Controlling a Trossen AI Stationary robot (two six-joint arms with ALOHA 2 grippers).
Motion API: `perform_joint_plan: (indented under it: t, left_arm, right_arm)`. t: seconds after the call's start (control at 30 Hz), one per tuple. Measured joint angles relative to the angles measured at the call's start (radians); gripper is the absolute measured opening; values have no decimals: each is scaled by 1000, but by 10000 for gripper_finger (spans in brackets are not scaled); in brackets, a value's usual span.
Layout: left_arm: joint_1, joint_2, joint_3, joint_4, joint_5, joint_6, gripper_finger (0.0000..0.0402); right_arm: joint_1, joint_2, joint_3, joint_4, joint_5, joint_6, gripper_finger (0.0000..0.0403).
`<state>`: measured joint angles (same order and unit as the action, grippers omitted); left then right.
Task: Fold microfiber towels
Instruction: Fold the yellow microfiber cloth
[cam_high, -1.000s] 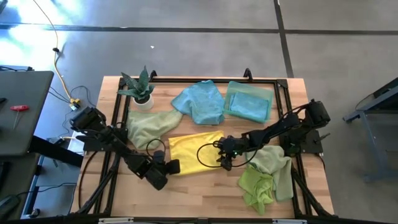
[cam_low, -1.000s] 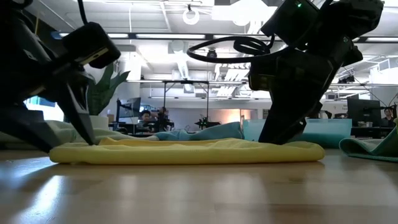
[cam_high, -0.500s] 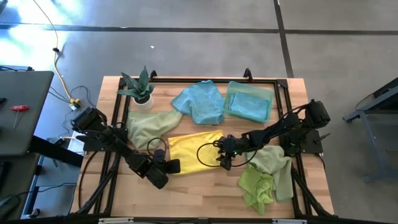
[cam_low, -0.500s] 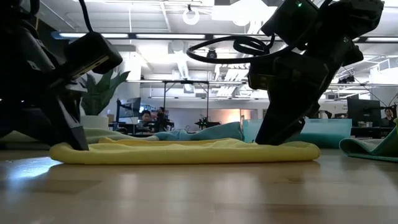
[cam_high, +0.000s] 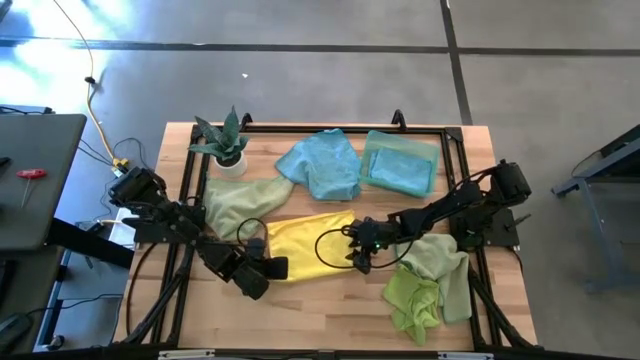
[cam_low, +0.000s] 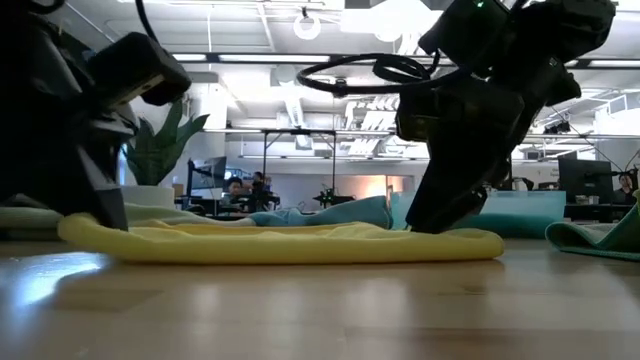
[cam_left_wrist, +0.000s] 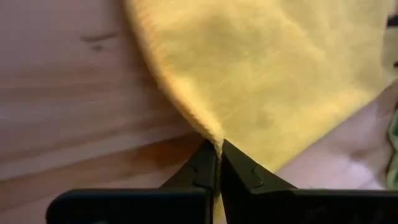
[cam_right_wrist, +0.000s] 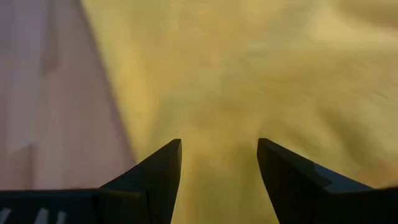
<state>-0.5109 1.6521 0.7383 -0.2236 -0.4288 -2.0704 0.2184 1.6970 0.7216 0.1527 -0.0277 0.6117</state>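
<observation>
Around your work area: plant (cam_high: 224, 141) in a white pot is sitting at the counter's (cam_high: 330, 320) far left corner, w/ the sage green towel (cam_high: 238, 203) just beside it, spreading toward the yellow towel (cam_high: 308, 245). Light blue towel (cam_high: 322, 163) is lying bunched at the far middle, touching the folded mint green towel (cam_high: 400, 164) next to it. Lime green towel (cam_high: 428, 278) is crumpled at the near right, close under your right arm. Nothing is lying on top of the yellow towel, which is sitting mid-counter, flat w/ edges slightly lumpy in the low view.

Left gripper (cam_left_wrist: 217, 149) is clenched on the yellow towel's near-left corner; in the left wrist view you're seeing the fingers (cam_left_wrist: 199, 171) pinched tight w/ a ridge of fabric between them. That arm is reaching in low from the left edge.

Right gripper (cam_right_wrist: 219, 155) is over the towel's right edge, fingers (cam_right_wrist: 163, 165) spread apart w/ yellow cloth between & below them; you can't tell if they're touching it. That arm is stretching in from the right side, angled down to the counter.
</observation>
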Motion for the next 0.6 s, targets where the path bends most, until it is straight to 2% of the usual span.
perform_joint_plan:
  t: [0.1,0.27,0.47,0.6]
  left_arm:
    - [15,-12,0,13,3,28,1]
    - [50,-40,1,98,-26,124,1]
    - [116,-57,3,188,-42,264,0]
    - [164,-58,3,249,-18,345,0]
  right_arm:
    - [2,0,46,6,-53,-43,203]
    - [7,-1,110,-38,-16,-145,203]
    - [-15,-1,135,-58,2,-120,203]
    - [-16,-1,134,-65,-3,-66,203]
